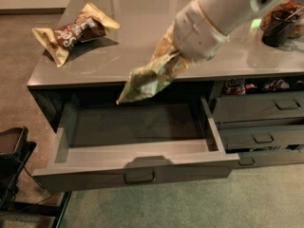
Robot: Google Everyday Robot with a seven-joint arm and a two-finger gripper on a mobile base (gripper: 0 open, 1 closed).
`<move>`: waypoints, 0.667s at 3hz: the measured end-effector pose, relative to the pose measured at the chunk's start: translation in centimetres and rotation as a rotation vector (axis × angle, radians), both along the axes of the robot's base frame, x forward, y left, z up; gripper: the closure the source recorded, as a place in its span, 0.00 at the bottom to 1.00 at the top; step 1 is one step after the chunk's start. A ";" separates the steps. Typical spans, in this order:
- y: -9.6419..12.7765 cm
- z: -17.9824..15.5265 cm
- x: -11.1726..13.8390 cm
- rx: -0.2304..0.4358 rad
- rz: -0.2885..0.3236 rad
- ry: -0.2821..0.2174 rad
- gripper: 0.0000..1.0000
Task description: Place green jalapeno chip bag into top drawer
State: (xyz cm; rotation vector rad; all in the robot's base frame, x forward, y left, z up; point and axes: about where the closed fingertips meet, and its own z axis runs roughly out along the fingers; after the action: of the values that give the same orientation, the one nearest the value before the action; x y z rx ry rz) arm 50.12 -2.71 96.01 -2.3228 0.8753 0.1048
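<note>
High, seemingly near camera looks down on fingers holding bag above drawer.

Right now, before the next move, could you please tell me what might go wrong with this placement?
The green jalapeno chip bag dangles from the gripper right at the countertop front edge; lowering it could snag there.
Released now, it might land partly on the countertop rather than in the top drawer.
The drawer looks shallow; a crumpled bag may stick up.
</note>
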 end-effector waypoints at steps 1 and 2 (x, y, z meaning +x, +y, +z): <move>-0.6 -5.4 -0.6 -0.044 0.023 0.002 1.00; -0.4 -10.9 0.5 -0.074 0.044 -0.007 1.00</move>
State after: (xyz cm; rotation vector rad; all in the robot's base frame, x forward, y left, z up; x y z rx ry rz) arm 50.61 -3.08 85.07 -2.4100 0.8376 0.0840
